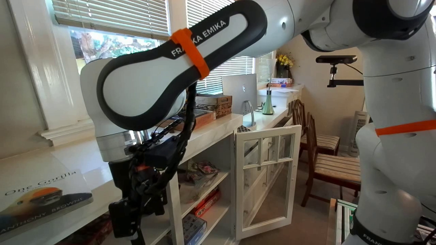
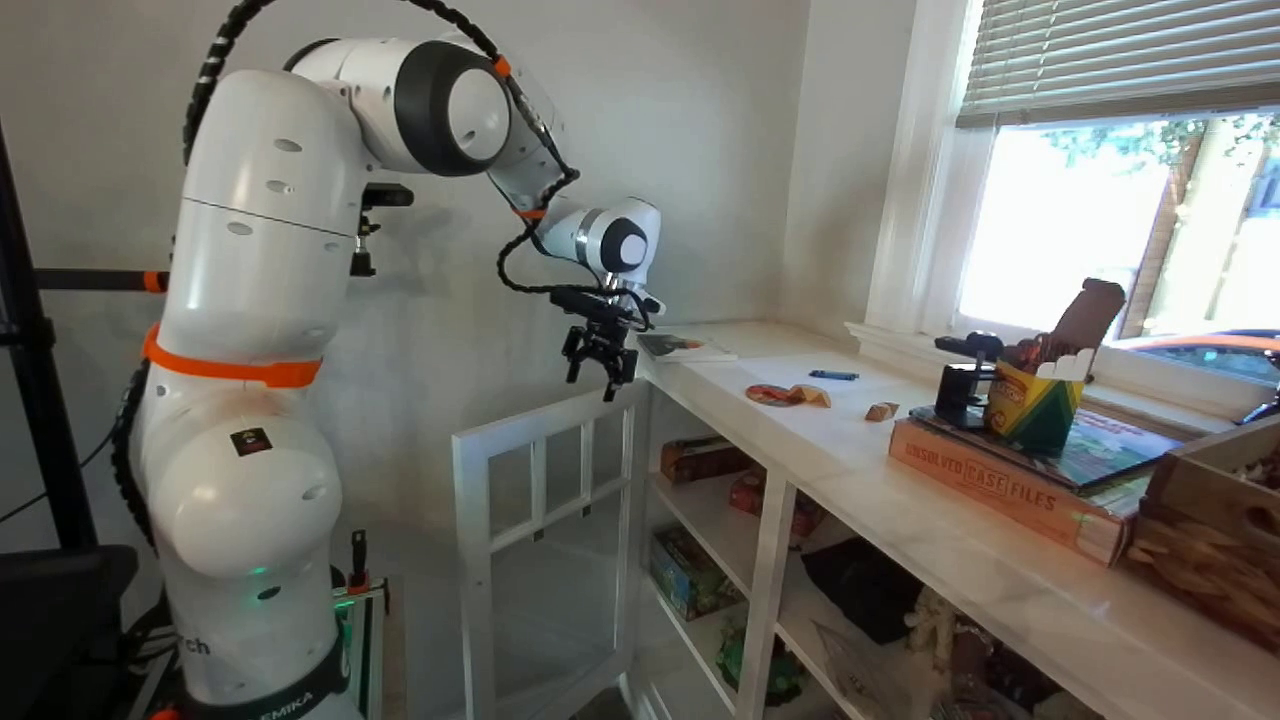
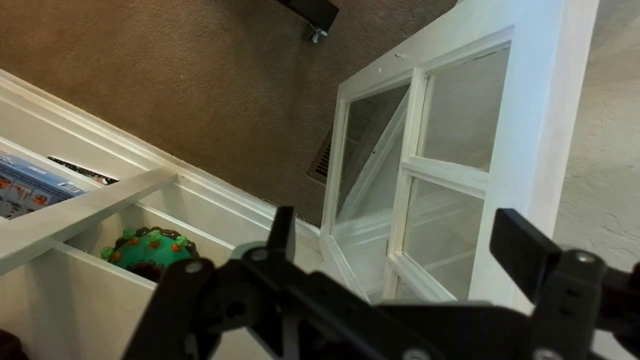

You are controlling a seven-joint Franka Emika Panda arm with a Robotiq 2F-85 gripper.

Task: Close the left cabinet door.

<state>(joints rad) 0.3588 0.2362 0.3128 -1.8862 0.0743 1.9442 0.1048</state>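
Observation:
The left cabinet door (image 2: 560, 512) is a white framed door with glass panes. It stands wide open, swung out from the cabinet's end near the wall in an exterior view. In the wrist view the door (image 3: 522, 150) fills the right half, its thick top rail closest to me. It is hidden or out of view in an exterior view (image 1: 133, 221) where my gripper shows. My gripper (image 2: 592, 380) is open and empty, pointing down over the hinge-side part of the door's top edge. In the wrist view my fingers (image 3: 402, 245) are wide apart; I see no clear contact.
The white countertop (image 2: 720, 420) runs beside my gripper, with a book (image 1: 41, 197) at its end. The matching right door (image 1: 267, 163) also stands open. Open shelves hold boxes and a green toy (image 3: 155, 250). A bare wall (image 3: 605, 165) lies behind the left door.

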